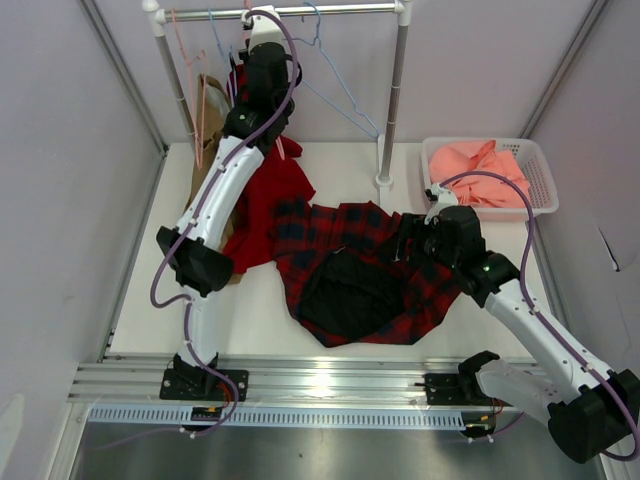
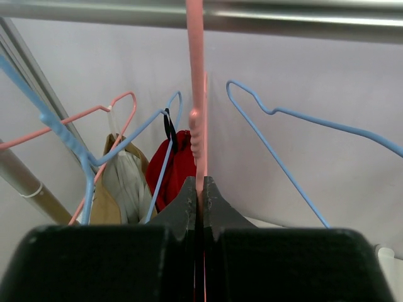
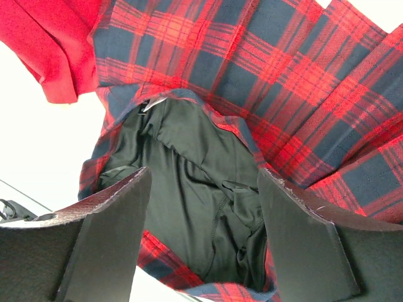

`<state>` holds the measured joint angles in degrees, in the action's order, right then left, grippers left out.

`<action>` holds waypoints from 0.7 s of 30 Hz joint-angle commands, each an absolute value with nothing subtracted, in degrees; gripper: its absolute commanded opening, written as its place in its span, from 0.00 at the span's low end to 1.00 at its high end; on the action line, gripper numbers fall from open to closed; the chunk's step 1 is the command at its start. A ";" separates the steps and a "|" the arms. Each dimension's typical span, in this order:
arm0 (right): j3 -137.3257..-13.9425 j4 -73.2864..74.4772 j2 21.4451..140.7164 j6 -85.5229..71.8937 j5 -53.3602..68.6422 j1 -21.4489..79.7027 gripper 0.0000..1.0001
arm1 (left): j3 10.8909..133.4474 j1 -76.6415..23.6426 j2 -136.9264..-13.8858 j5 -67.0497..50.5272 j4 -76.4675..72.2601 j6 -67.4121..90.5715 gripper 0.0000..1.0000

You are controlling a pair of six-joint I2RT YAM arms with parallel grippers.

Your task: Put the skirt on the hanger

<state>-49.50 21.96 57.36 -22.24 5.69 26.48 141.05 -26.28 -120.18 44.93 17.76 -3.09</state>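
At the rail point(image 2: 283, 19), the left gripper point(image 2: 199, 189) is clenched on the pink hanger point(image 2: 196, 75), whose lower frame is hidden behind the fingers. Below the rail, the skirt point(image 3: 302, 82) lies spread out. The right gripper point(image 3: 203, 179) hangs released over its black lining; whether they touch is unclear.

From overhead I get bright, even light with only soft shadows under the skirt point(image 1: 300, 238), plus a white glare streak on the rail point(image 1: 330, 383) at the near edge. My left wrist view is sharp on the hanger point(image 2: 196, 94), while the jaws below it blur into a dark mass and the rod point(image 2: 283, 17) above glints. The right wrist view shows the plaid crisply, its jaws dim and soft-edged.
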 commanded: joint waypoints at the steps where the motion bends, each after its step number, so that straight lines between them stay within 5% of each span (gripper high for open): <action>1: -49.39 20.04 56.78 -21.45 6.68 26.28 0.74 | 142.30 -26.28 -114.87 46.06 17.14 -5.01 0.00; 21: -50.19 21.27 55.37 -21.62 6.94 25.93 0.73 | 141.59 -27.07 -109.16 37.35 27.68 -1.32 0.00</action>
